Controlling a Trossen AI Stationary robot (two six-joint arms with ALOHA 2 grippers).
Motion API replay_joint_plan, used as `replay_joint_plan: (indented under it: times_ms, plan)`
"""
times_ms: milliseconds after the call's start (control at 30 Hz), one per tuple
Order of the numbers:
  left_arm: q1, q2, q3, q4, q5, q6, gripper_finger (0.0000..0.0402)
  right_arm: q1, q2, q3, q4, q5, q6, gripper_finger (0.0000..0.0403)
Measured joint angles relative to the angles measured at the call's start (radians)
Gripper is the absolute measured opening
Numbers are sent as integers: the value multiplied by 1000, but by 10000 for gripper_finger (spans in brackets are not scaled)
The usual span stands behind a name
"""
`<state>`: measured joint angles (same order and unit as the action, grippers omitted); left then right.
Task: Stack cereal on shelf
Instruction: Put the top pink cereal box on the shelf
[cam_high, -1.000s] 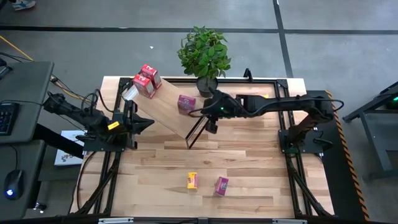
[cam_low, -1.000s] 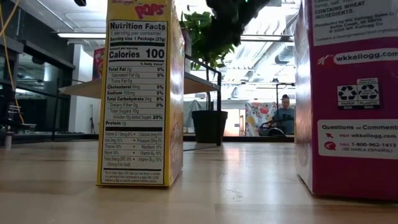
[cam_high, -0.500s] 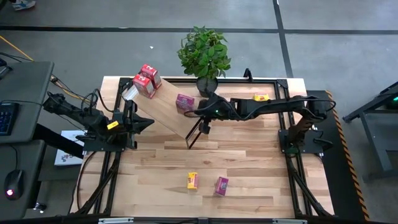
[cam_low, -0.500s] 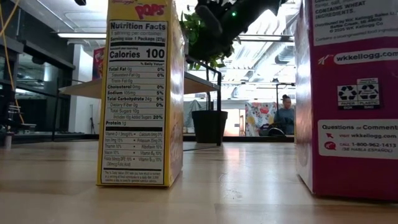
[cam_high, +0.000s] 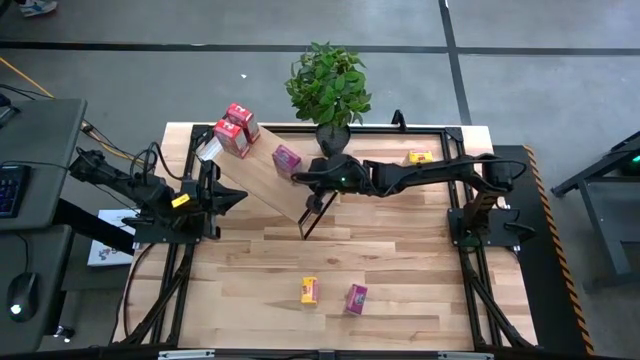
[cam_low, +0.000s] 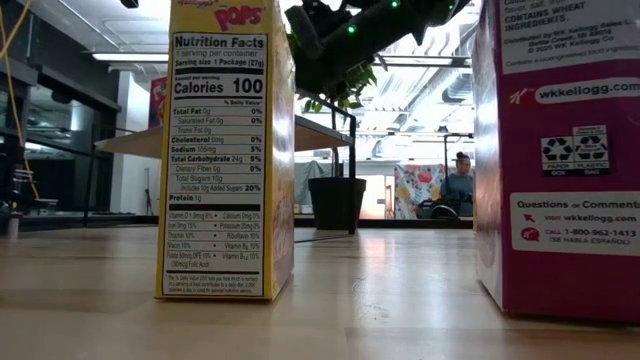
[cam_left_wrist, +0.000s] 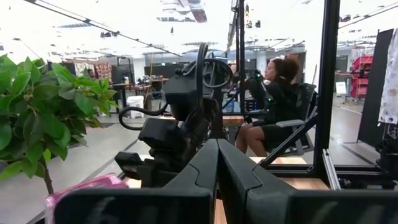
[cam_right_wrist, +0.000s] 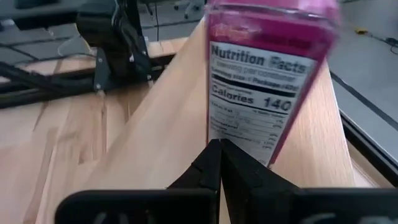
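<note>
- Near the front edge of the desk, a yellow box (cam_high: 309, 290) and a magenta box (cam_high: 356, 298) stand side by side, close but apart, waiting their turn.
- At the left edge, the left gripper (cam_high: 238, 198) rests idle, its fingers pressed together on nothing.
- Toward the back, the shelf (cam_high: 262, 171) runs from the back-left corner toward the middle, with two red boxes (cam_high: 236, 128) at its back-left end.
- A second magenta box (cam_high: 286, 159) sits mid-shelf; the right gripper (cam_high: 303, 172), fingers closed, noses against its near side.
- The step looks like a nudge along the shelf: I would keep the push low and square on the box, go slowly, and stop once it meets the red pair, since a high or skewed push could tip it.
- By the back-right corner lies another yellow box (cam_high: 420, 157), well to its left a potted plant (cam_high: 328, 85).
</note>
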<state>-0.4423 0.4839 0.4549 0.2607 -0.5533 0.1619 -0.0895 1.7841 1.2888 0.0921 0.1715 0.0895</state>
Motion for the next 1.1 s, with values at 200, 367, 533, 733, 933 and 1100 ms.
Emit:
replay_joint_plan:
  times_ms: [200,367,533,733,933,1100]
  plan:
    - [0,0,0,0,0,0,0,-23,4,0,33,23,0,0]
    - [0,0,0,0,0,0,0,-42,6,0,76,8,0,0]
    - [0,0,0,1,0,0,0,-48,38,0,138,-30,21,0]
    - [0,0,0,1,0,0,0,-48,82,0,197,-31,34,0]
    - [0,0,0,2,0,5,0,-48,88,0,250,-30,47,0]
    - [0,0,0,7,0,6,0,-48,104,0,290,-26,73,0]
